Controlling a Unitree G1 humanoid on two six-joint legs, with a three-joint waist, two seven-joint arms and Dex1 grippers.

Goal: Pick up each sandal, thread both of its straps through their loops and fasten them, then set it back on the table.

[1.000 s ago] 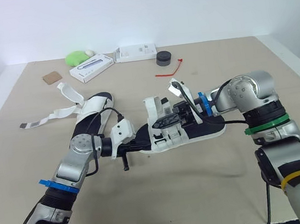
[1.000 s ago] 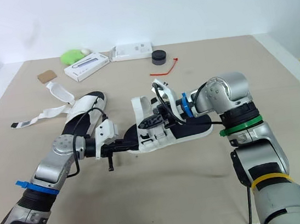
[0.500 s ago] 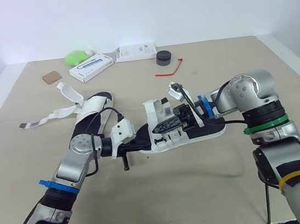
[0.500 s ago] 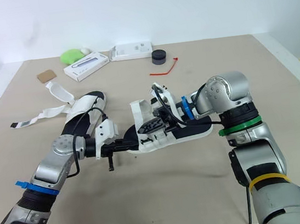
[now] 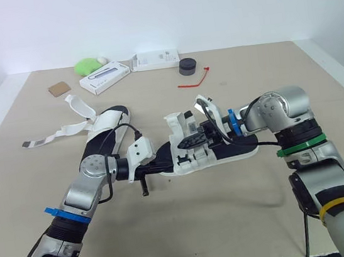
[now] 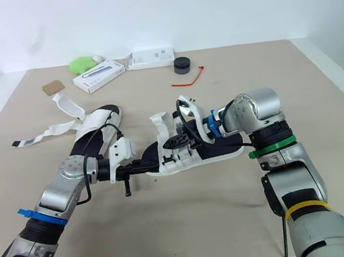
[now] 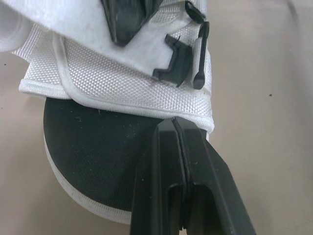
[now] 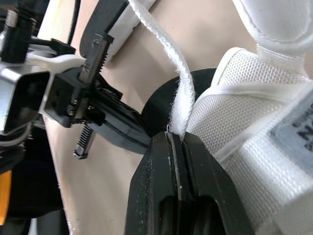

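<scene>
A white sandal with a black insole (image 5: pixel 226 152) lies mid-table, its toe end lifted slightly. My left gripper (image 7: pixel 174 122) is shut on the sole's edge at the toe, just under the white mesh upper (image 7: pixel 112 83) and its black buckle (image 7: pixel 183 63). My right gripper (image 8: pixel 176 138) is shut on a narrow white strap (image 8: pixel 164 54) over the front of the upper; in the left eye view it sits at the sandal's middle (image 5: pixel 191 140). A second sandal (image 5: pixel 109 125) lies to the back left with its straps (image 5: pixel 55 135) spread loose on the table.
Along the far edge lie a white box (image 5: pixel 105 78), a second white box (image 5: pixel 157 59), a black round puck (image 5: pixel 187 67), a red tie (image 5: pixel 192 80), a green object (image 5: pixel 88 66) and a brown card (image 5: pixel 59 89). The table's front half is bare beige cloth (image 5: pixel 204 225).
My right gripper has moved down a little, carrying the strap with it, and the sandal's upper has tipped slightly. The left arm has held still.
</scene>
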